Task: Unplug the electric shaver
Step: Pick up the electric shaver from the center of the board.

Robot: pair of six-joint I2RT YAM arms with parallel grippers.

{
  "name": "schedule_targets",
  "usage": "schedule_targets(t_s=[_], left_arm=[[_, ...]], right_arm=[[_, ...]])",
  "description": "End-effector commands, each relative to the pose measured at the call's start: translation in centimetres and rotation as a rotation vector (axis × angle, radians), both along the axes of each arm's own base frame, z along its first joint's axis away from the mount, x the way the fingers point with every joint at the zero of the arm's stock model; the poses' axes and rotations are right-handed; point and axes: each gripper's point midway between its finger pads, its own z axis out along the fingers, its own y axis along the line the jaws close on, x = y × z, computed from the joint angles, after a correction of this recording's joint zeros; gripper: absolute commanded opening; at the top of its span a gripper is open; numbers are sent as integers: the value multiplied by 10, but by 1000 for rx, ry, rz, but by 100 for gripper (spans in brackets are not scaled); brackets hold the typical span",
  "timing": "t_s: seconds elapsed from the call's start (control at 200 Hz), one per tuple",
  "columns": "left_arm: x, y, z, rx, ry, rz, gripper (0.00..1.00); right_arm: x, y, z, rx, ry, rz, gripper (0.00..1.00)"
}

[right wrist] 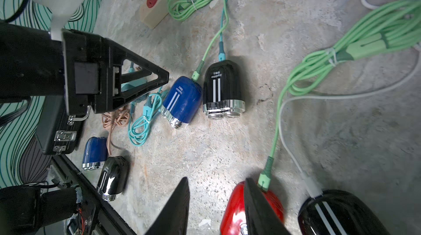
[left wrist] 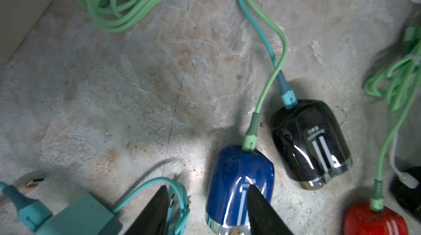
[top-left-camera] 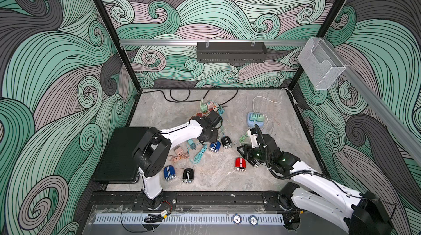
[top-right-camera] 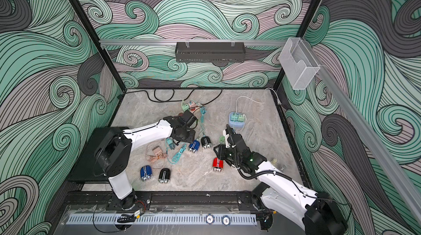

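A: What is my left claw [left wrist: 206,190] doing?
B: I see it spread apart, and it grasps nothing. It hangs over the blue shaver [left wrist: 237,176] in the middle of the table [top-left-camera: 216,176]; 1 finger covers part of it.
A: Is that shaver plugged?
B: Yes. A green cable [left wrist: 250,135] sits in its far end. A black shaver [left wrist: 307,140] lies just to its right, with a teal cable [left wrist: 288,94] in it.
A: And my right claw [right wrist: 216,179]?
B: Spread apart too, and empty. The red shaver [right wrist: 234,206] lies nearer and further right, by 1 finger. I cannot tell if they touch. A second green cable [right wrist: 265,174] is plugged into it.
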Motion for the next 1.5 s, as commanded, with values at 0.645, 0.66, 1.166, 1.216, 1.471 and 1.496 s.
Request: schedule_targets(t_s=[0.645, 0.66, 1.166, 1.216, 1.471, 1.496], left_arm=[[-21, -24, -10, 96, 63, -65, 66], [-21, -24, -10, 95, 59, -65, 67], [-39, -10, -27, 233, 86, -37, 69], [-36, -12, -28, 232, 82, -31, 69], [-31, -24, -43, 221, 103, -28, 69], [-31, -24, -44, 221, 103, -27, 69]], right_arm=[[-4, -11, -6, -14, -1, -28, 46], [-4, -11, -7, -12, 0, -28, 46], [-3, -6, -5, 13, 2, -18, 48], [-3, -7, -4, 11, 1, -19, 48], [-5, -8, -5, 11, 2, -19, 49], [-5, -8, -6, 10, 3, -20, 48]])
